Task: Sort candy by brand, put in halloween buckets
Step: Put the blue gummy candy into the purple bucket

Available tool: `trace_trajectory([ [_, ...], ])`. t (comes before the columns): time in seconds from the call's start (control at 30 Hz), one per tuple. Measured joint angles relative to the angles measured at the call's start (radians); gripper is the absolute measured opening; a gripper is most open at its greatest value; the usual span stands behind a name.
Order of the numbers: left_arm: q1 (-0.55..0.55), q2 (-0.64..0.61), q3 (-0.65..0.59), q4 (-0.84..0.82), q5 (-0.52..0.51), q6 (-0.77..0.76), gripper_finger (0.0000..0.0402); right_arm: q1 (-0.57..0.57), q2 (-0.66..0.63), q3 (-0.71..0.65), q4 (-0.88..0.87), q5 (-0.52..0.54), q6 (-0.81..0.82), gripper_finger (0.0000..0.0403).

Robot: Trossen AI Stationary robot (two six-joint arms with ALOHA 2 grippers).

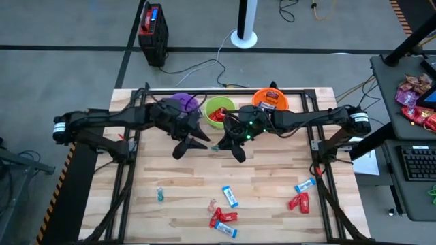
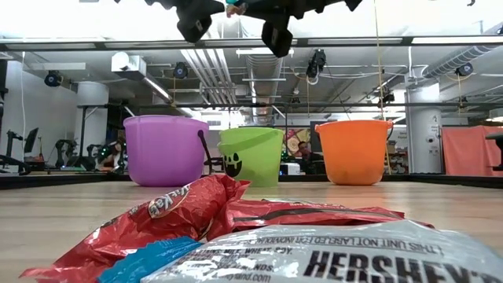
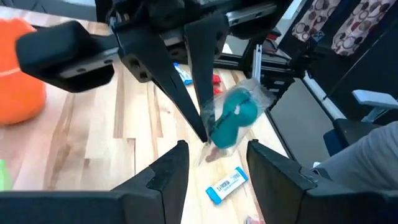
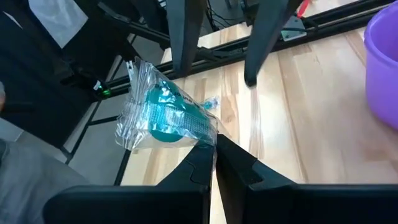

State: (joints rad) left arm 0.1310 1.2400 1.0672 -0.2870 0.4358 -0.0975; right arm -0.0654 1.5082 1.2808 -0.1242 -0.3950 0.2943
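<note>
My right gripper (image 4: 214,155) is shut on a teal candy in a clear twisted wrapper (image 4: 165,115) and holds it in the air over the table's middle (image 1: 215,146). My left gripper (image 3: 217,177) is open and faces it from the left, fingers short of the candy (image 3: 233,121) and apart from it. The purple bucket (image 1: 182,102), the lime green bucket (image 1: 219,109) and the orange bucket (image 1: 271,99) stand in a row at the far edge. The green one holds red pieces. More candy lies near the near edge: red (image 1: 225,218), blue-and-white bars (image 1: 230,197), a teal piece (image 1: 161,195). My right gripper pinches the clear wrapper's edge (image 4: 206,138) between its two fingertips. The fingers slant down from the table's right. The candy is lifted clear of the table and sticks out past the fingertips toward my left gripper.
Further red (image 1: 298,202) and blue-and-white (image 1: 304,185) pieces lie near the right near corner. Red and silver wrappers (image 2: 236,236) lie right in front of the low camera. Bare wood (image 1: 184,173) lies between the grippers and the near candy. A desk with red-pink bags (image 1: 415,99) stands right of the table.
</note>
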Motion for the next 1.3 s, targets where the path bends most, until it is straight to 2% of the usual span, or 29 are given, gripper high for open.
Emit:
trace_trajectory([
  [0.23,0.000,-0.003,0.000,-0.016,0.003,0.002,0.0146,-0.011,0.000,0.001,0.003,0.001,0.006,0.0009],
  [0.47,0.000,0.044,0.000,0.085,0.054,0.002,0.0146,-0.037,0.000,0.001,0.020,0.017,0.032,0.0009],
  [0.9,0.000,0.060,0.000,0.113,-0.027,0.000,0.0145,-0.040,0.000,0.001,0.024,0.008,0.047,0.0009],
  [1.03,0.000,0.061,0.000,0.119,-0.047,0.009,0.0110,-0.040,0.000,0.001,0.025,0.006,0.043,0.0009],
  [1.2,0.000,0.061,0.000,0.119,-0.070,0.026,0.0019,-0.040,0.000,0.001,0.024,0.005,0.035,0.0009],
  [1.3,0.000,0.061,0.000,0.119,-0.075,0.027,0.0016,-0.040,0.000,0.001,0.023,0.005,0.040,0.0011],
])
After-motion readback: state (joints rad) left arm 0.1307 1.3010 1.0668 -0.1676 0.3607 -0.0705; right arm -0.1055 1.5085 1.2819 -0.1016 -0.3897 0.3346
